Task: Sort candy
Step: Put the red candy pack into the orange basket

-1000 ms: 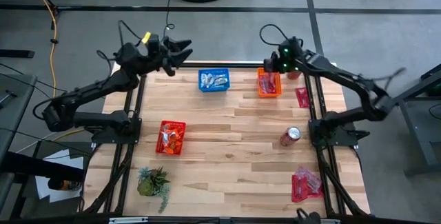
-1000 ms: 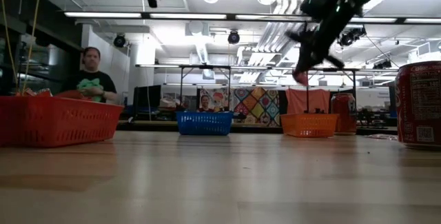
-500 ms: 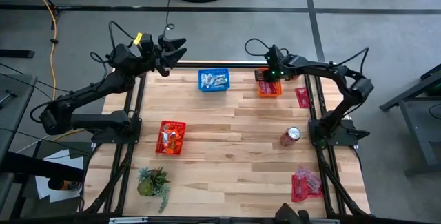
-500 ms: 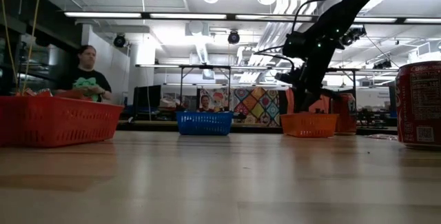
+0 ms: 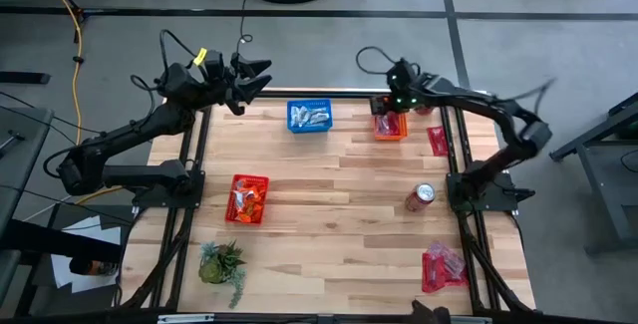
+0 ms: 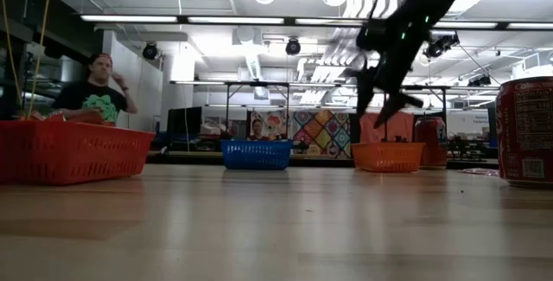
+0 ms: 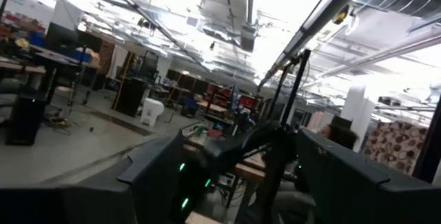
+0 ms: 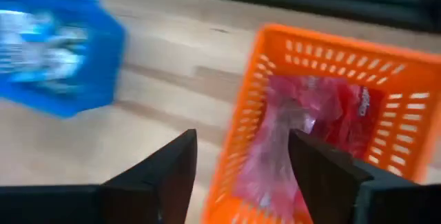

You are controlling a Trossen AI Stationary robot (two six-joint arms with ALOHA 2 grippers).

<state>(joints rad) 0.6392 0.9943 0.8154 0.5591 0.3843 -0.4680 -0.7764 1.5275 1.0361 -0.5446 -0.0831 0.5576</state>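
Right gripper [image 8: 238, 176], fingers spread and empty, hovers over the orange basket [image 8: 272, 52] holding red-wrapped candy [image 8: 303, 124] — light, crinkly, likely slippery; best pinched across a flat packet's middle. Left gripper [image 5: 254, 73], open, waits raised beyond the table's far-left corner.

My right arm reaches across the far right corner of the table, wrist bent downward, its right pincer [image 5: 389, 117] hanging with both fingers [image 8: 169, 172] spread apart and nothing between them. My left arm is raised beyond the far left corner, the left pincer [image 5: 261, 73] held high and level, fingers [image 7: 155, 176] parted
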